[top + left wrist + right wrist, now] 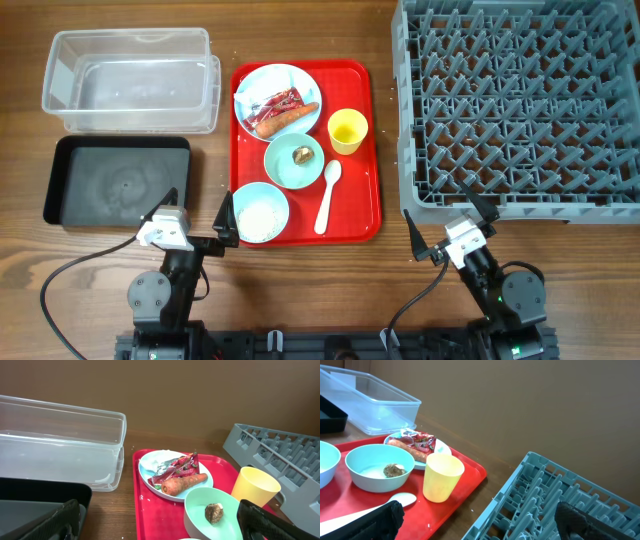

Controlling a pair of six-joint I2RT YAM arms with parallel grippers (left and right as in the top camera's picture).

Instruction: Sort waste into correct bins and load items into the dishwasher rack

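Nothing is sorted yet. The carrot (288,119), wrapper (275,101) and tissue (158,461) lie on the plate (305,82), the scrap (301,155) in the green bowl (285,172) and the rice (262,216) in the blue bowl (284,200), all on the red tray (372,150) beside the cup (347,131) and spoon (327,195). The left gripper (197,215) and right gripper (447,222) hover wide and empty at the worktop's (300,290) near edge. The first pick probably suits the left gripper, reaching far over the tray's near rim. The tub (130,80) and black tray (118,180) sit open to the left, while the rack's (520,100) near wall crowds the right gripper.
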